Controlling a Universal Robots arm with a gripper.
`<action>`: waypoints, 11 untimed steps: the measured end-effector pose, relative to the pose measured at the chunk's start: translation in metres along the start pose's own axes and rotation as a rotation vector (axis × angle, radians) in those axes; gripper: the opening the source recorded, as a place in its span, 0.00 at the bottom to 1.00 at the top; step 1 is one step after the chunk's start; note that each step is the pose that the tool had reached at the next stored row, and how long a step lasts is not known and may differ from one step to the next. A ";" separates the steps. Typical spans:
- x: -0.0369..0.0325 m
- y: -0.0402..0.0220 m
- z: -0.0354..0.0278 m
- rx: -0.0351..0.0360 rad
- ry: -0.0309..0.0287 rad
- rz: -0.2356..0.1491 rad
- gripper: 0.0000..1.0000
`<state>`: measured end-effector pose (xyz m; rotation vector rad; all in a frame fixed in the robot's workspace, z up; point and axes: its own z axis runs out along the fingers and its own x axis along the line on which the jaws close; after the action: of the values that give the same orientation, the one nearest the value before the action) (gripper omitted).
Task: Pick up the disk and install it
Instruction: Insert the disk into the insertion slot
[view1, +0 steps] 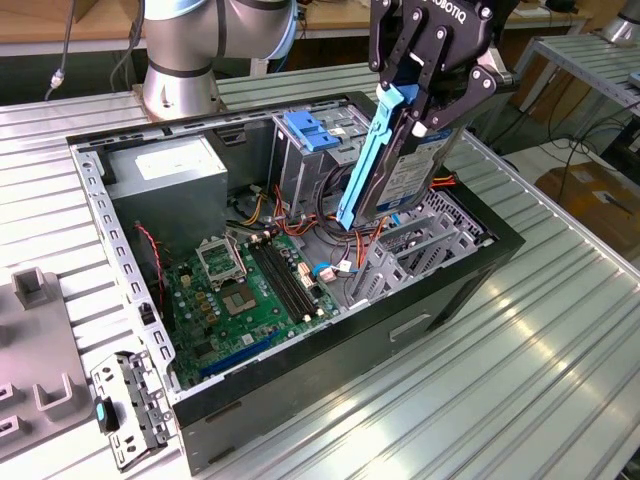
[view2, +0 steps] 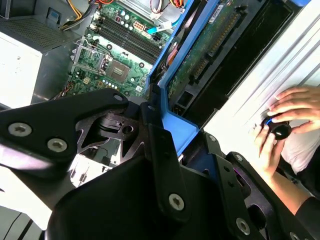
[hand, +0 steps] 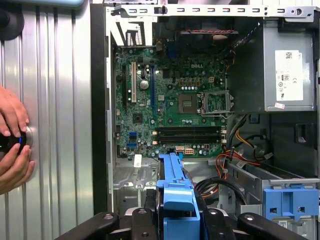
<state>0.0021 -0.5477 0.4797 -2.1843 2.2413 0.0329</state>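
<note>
The black gripper (view1: 432, 105) has its fingers clamped on the silver, blue-bracketed disk (view1: 402, 180) above the open black computer case (view1: 330, 370). The first wrist view adds a person's hands (hand: 12, 145) on the ribbed table (hand: 60, 100).

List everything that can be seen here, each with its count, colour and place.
table: one, silver ribbed, under everything.
computer case: one, black, open, on the table.
circuit board: one, green, inside the case.
metal box: one, grey with white sticker, in a case corner.
latch plate: one, blue, inside the case.
disk: one, silver with blue bracket, held above the case.
person's hands: two, at the table beside the case.
fingers: black, shut on the disk.
</note>
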 end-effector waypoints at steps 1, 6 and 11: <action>0.0000 0.0000 0.0000 0.0000 0.0000 0.000 0.37; 0.0000 -0.0001 0.0002 0.0017 0.0000 0.000 0.37; 0.0013 -0.0001 0.0045 0.0150 0.0015 0.000 0.37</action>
<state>0.0021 -0.5489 0.4752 -2.1780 2.2345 0.0144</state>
